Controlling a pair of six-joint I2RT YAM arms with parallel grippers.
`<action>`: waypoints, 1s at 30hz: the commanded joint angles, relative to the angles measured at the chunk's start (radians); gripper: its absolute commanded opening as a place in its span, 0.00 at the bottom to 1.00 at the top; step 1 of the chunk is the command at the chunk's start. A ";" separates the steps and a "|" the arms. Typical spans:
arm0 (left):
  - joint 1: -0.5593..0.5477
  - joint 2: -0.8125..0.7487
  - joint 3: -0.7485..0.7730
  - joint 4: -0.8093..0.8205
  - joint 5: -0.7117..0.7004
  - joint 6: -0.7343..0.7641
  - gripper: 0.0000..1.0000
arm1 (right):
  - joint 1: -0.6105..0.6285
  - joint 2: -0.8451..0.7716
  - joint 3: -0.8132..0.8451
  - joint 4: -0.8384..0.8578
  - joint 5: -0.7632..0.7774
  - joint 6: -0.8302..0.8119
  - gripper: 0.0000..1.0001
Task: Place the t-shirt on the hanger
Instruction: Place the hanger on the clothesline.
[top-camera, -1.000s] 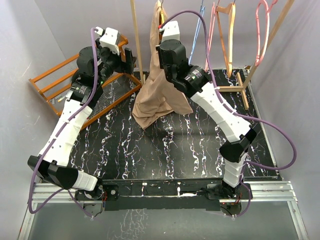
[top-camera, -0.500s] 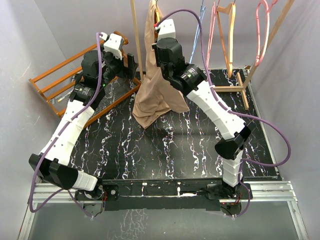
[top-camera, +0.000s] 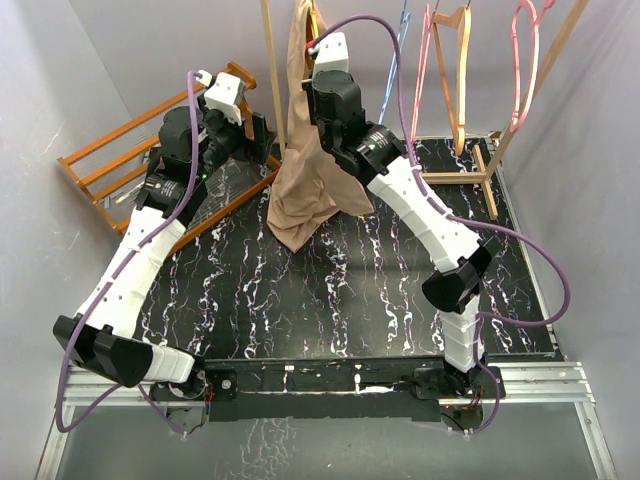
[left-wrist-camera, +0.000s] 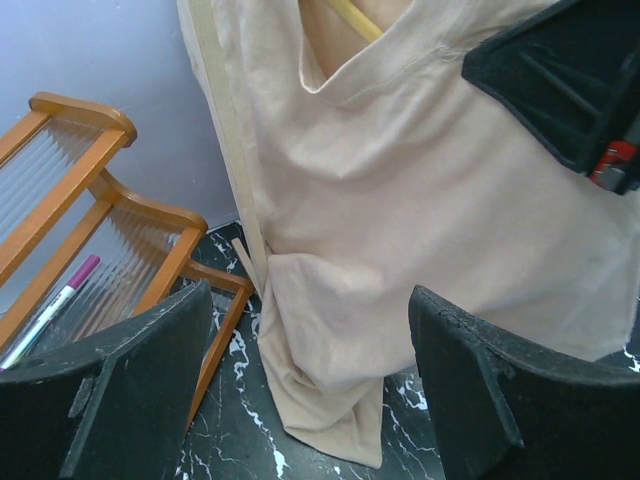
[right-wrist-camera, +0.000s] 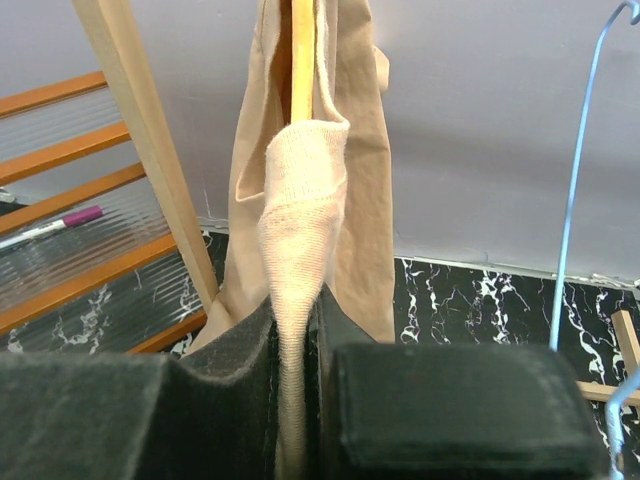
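Note:
The tan t-shirt (top-camera: 312, 185) hangs from the rail at the back centre, its lower end bunched on the black marble table (top-camera: 350, 290). The mustard-yellow hanger (right-wrist-camera: 302, 60) shows inside the neck opening; it also shows in the left wrist view (left-wrist-camera: 352, 18). My right gripper (right-wrist-camera: 298, 310) is shut on the shirt's ribbed collar just below the hanger; in the top view it sits high against the shirt (top-camera: 318, 75). My left gripper (left-wrist-camera: 310, 350) is open and empty, left of the shirt, facing it (top-camera: 262, 125). The t-shirt (left-wrist-camera: 420, 200) fills its view.
An orange wooden rack (top-camera: 130, 150) stands at the back left, with a pink marker (left-wrist-camera: 55, 305) on it. A light wooden post (top-camera: 270, 70) rises beside the shirt. A blue hanger (top-camera: 398, 50), a thick wooden hanger (top-camera: 460, 70) and pink hangers (top-camera: 525, 60) hang at the back right.
My right arm has moved slightly back and to the left with the collar. My left gripper has shifted a little down and stays open.

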 joint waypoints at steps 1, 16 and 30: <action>0.005 -0.048 -0.018 0.017 0.022 -0.009 0.77 | -0.022 -0.004 0.067 0.183 0.002 -0.005 0.08; 0.005 -0.056 -0.052 0.022 0.049 -0.018 0.77 | -0.052 0.036 0.050 0.172 -0.073 0.027 0.08; 0.005 -0.076 -0.147 0.022 0.077 0.016 0.77 | -0.051 -0.201 -0.369 0.254 -0.183 0.091 0.77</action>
